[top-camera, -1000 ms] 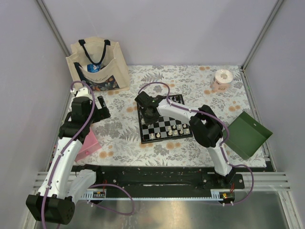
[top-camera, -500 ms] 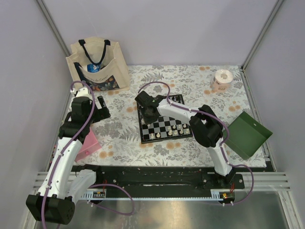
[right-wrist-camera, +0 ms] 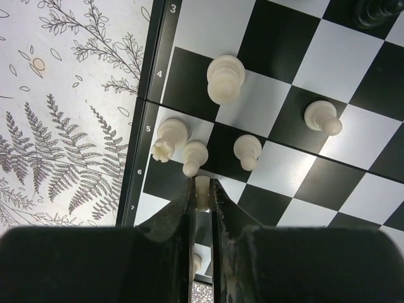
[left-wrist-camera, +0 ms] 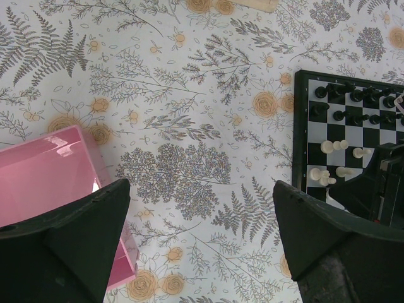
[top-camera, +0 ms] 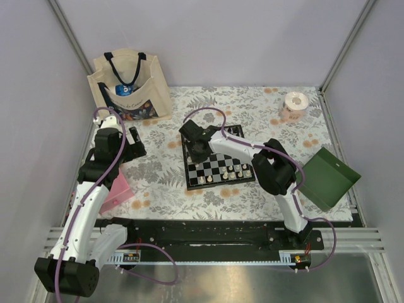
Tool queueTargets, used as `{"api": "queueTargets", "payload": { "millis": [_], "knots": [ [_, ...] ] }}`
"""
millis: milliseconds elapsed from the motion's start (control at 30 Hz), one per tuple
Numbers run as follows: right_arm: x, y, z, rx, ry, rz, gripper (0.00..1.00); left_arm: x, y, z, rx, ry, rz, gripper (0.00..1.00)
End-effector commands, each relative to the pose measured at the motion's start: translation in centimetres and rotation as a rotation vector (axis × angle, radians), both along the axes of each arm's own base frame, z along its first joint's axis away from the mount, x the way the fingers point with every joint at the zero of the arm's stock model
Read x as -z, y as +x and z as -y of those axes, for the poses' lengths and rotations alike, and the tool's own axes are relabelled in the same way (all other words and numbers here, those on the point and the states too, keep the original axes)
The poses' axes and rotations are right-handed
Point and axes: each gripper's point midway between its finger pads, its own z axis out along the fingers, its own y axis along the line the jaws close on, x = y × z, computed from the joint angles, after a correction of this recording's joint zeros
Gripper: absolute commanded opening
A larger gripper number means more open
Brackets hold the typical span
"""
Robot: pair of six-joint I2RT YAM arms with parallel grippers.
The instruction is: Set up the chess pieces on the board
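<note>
1. Clamping a small white piece [right-wrist-camera: 202, 190], the right gripper [right-wrist-camera: 202, 182] has its jaws pressed together on it, low over the board [right-wrist-camera: 155, 82] near the numbered border.
2. Just ahead of the jaw tips stand a rook [right-wrist-camera: 165, 140] to the left, a pawn [right-wrist-camera: 194, 156] close beside it, and a second pawn [right-wrist-camera: 247, 151] to the right.
3. Farther ahead of the jaws stands a taller white man [right-wrist-camera: 225, 79]. A third pawn [right-wrist-camera: 323, 117] is ahead and well to the right.
4. Hovering over the flowered cloth [left-wrist-camera: 170, 82], the left gripper [left-wrist-camera: 199, 189] has its jaws wide apart with nothing between them.
5. A pink box [left-wrist-camera: 44, 170] lies partly under the finger on the left of that view. The board's edge lies just outside the other finger, with black men [left-wrist-camera: 353, 95] ranked along the far rows.
</note>
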Motion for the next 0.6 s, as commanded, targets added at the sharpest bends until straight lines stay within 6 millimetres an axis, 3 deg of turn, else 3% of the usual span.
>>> {"api": "queueTargets", "payload": {
  "millis": [0, 267, 567],
  "knots": [
    [-3.9, 0.7, 0.2, 0.015, 0.060, 0.063, 0.12, -0.9, 0.5, 0.1, 0.009, -0.005, 0.045, 0.99],
    [-4.9, -0.4, 2.8, 0.041, 0.028, 0.093, 0.12, -1.0, 0.5, 0.1, 0.014, -0.005, 0.046, 0.99],
    [-3.7, -0.8, 5.4, 0.086, -0.033, 0.093, 0.12, -1.0, 0.5, 0.2, 0.013, -0.009, 0.046, 0.99]
  ]
}}
